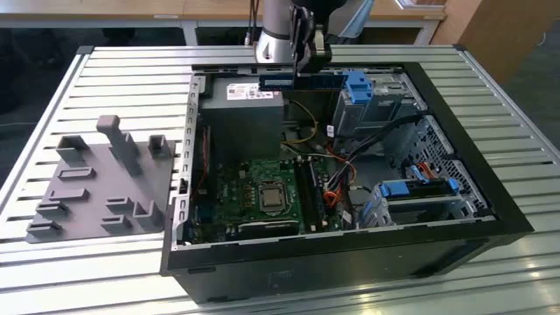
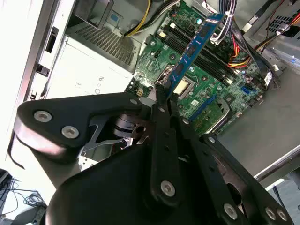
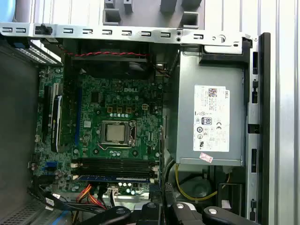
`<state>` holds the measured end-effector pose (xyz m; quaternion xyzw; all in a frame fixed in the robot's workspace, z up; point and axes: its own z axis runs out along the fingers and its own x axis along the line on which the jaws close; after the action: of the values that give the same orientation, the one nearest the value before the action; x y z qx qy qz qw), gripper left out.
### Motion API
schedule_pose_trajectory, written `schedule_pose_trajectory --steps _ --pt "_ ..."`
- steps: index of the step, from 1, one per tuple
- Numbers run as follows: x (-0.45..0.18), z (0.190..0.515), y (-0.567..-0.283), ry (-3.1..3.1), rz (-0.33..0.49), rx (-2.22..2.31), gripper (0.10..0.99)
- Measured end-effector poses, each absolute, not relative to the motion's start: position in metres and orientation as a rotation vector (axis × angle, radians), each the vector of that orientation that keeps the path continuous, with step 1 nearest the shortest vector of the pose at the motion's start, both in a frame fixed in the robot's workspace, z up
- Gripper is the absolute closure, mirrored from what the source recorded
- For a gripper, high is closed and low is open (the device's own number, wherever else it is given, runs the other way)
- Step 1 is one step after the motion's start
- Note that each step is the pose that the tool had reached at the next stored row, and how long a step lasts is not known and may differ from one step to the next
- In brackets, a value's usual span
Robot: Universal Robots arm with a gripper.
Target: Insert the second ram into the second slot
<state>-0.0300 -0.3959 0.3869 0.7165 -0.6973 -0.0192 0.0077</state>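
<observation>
Starting at the exterior view's left, the grey parts tray (image 1: 88,197) sits outside the open computer case (image 1: 350,262), well apart from the memory slots (image 1: 308,190). Inside the case, the power supply (image 1: 240,125) lies beyond the slots' far end. The processor socket (image 1: 271,195) sits just beside the slots on that same left side.

Next across I see my gripper (image 1: 303,71), raised over the case and well apart from the slots. It is pinching the second ram (image 1: 293,82). In the second wrist view the fingers (image 2: 161,140) are pressed together on the blue stick, which juts out above the board, crosswise to the slots rather than along them.

I judge the pickup done. The stick is not yet lined up with, lowered to or seated in any slot. In the first wrist view a blue strip (image 3: 112,178) lies along one slot, and I take it for a first stick already seated. The dark slots beside it look unfilled.
</observation>
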Motion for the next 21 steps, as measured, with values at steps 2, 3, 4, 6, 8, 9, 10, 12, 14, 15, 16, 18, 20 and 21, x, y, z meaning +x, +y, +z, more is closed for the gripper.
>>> schedule_pose_trajectory --steps 2,3,4,6,8,9,10,12,14,15,16,18,20,21 --pt "-0.030 0.387 -0.396 -2.180 -0.060 2.240 0.945" --pt "-0.030 0.387 -0.396 -2.180 -0.060 2.240 0.945" --pt "-0.030 0.387 -0.396 -2.180 -0.060 2.240 0.945" --pt "-0.030 0.387 -0.396 -2.180 -0.060 2.240 0.945" --pt "-0.030 0.387 -0.396 -2.180 -0.060 2.240 0.945" --pt "-0.030 0.387 -0.397 -2.180 -0.060 2.240 0.945" --pt "-0.030 0.387 -0.398 -2.180 -0.060 2.240 0.945" --pt "-0.030 0.387 -0.399 -2.180 -0.060 2.240 0.945" --pt "-0.030 0.387 -0.402 -2.180 -0.060 2.240 0.945" --pt "-0.030 0.387 -0.404 -2.180 -0.060 2.240 0.945" --pt "-0.030 0.387 -0.406 -2.180 -0.060 2.240 0.945" --pt "-0.030 0.387 -0.410 -2.180 -0.060 2.240 0.945" --pt "-0.031 0.387 -0.415 -2.180 -0.060 2.240 0.945" --pt "-0.031 0.387 -0.417 -2.180 -0.060 2.240 0.945"
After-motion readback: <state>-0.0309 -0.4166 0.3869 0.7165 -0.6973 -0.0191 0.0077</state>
